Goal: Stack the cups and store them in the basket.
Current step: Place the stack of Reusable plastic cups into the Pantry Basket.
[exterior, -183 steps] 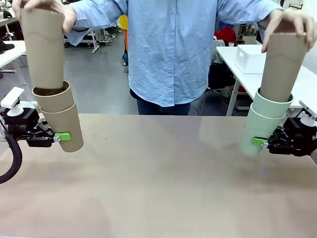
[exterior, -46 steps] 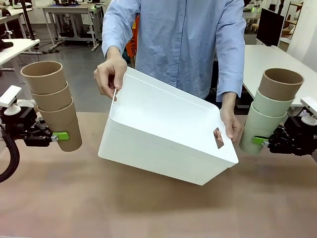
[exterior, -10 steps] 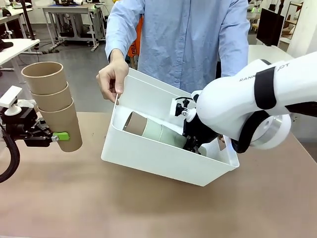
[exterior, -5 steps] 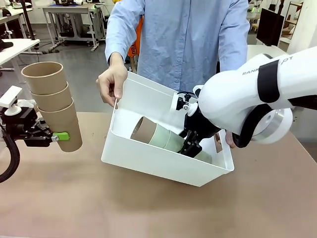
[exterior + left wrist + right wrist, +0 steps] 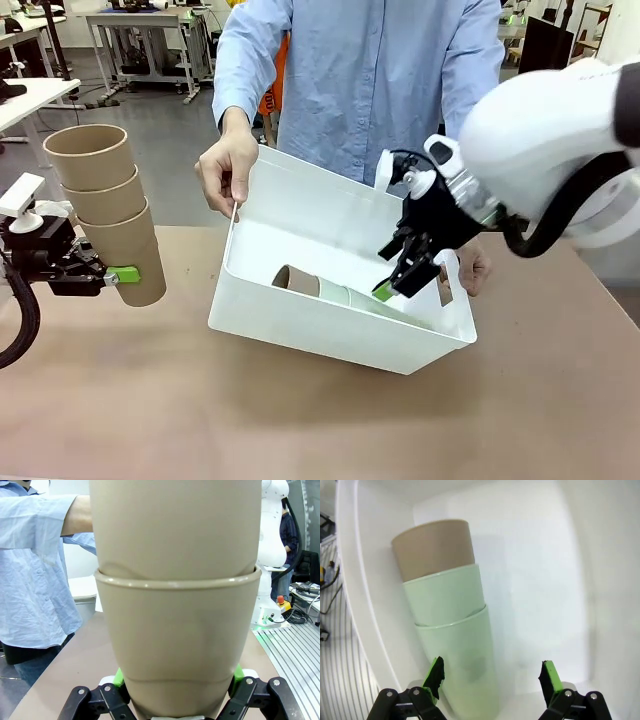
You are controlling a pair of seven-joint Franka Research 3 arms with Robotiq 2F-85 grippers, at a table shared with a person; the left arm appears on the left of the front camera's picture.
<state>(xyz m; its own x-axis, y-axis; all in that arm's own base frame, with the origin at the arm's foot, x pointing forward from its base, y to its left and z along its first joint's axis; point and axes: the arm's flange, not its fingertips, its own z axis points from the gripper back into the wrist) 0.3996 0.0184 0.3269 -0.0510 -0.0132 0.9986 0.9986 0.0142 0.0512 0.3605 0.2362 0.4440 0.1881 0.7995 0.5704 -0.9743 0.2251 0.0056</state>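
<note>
A person holds the white basket [image 5: 320, 335] tilted over the table's middle. Inside it a stack of cups lies on its side, a tan cup [image 5: 294, 281] nested in mint ones [image 5: 345, 295]. My right gripper [image 5: 397, 279] hangs open just above the stack's mint end. In the right wrist view the mint cups [image 5: 451, 625] and the tan cup [image 5: 432, 547] rest against the basket wall [image 5: 530, 555], and the right gripper [image 5: 493, 676] is spread wide, loose around the lowest cup. At the far left my left gripper [image 5: 113, 275] is shut on an upright stack of three tan cups [image 5: 100, 205], which looms close as the tan stack [image 5: 175, 605] between the left gripper [image 5: 177, 677] pads.
One of the person's hands [image 5: 225, 168] grips the basket's far left rim, the other hand [image 5: 470, 265] its right handle end. The bulky right arm [image 5: 550, 130] reaches in from the right over the basket. Bare brown table [image 5: 300, 420] lies in front.
My right gripper has risen up and to the right, away from the mint-and-tan stack, which has settled flatter on the basket floor. The left arm and its stack have not moved.
</note>
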